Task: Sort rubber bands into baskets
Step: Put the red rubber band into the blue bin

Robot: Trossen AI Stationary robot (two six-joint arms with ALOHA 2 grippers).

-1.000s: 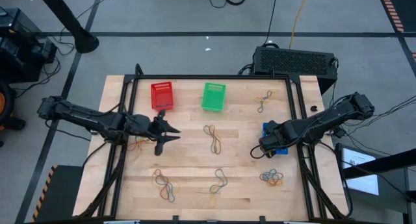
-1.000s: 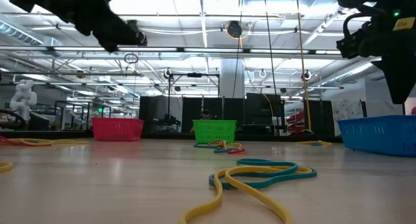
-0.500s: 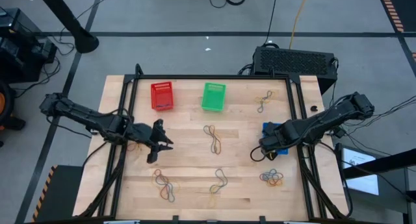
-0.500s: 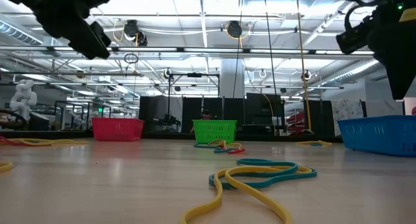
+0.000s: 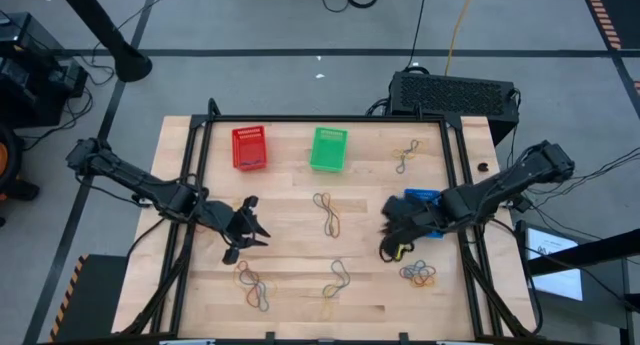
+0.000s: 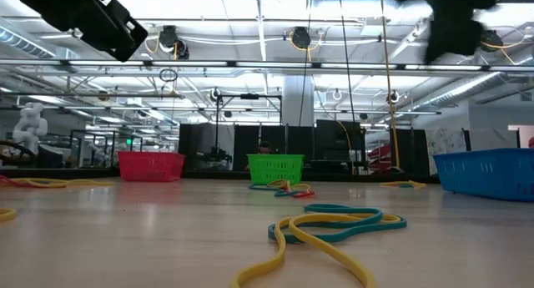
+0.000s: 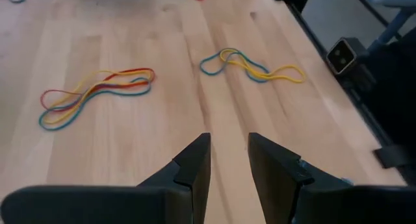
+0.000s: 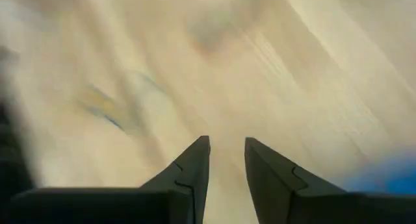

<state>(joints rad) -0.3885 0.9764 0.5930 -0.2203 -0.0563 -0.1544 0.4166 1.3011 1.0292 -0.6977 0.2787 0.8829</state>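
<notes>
1. The left claw (image 5: pixel 243 237) hangs over the wooden table (image 5: pixel 290 285), on the left side. Its two fingers (image 7: pixel 195 164) stand a little apart with nothing between them.
2. Just near of it lies a bunch of rubber bands (image 5: pixel 250 281), and another bunch (image 5: pixel 336 276) lies to the right of that one.
3. The right claw (image 5: pixel 392 240) hangs over the right side of the table, just left of the blue basket (image 5: pixel 420 197). Its fingers (image 8: pixel 192 164) stand a little apart too, and they hold nothing.
4. A small pile of bands (image 5: pixel 420 275) lies near of the right claw.
5. A middle bunch (image 5: pixel 328 211) lies between the two claws.
6. The red basket (image 5: pixel 249 147) and the green basket (image 5: pixel 328 148) sit at the far edge of the table.
7. A last bunch (image 5: pixel 405 156) lies far right, beside the green basket but apart from it.
8. A black box (image 5: pixel 452 93) sits on the floor past the far right corner.
</notes>
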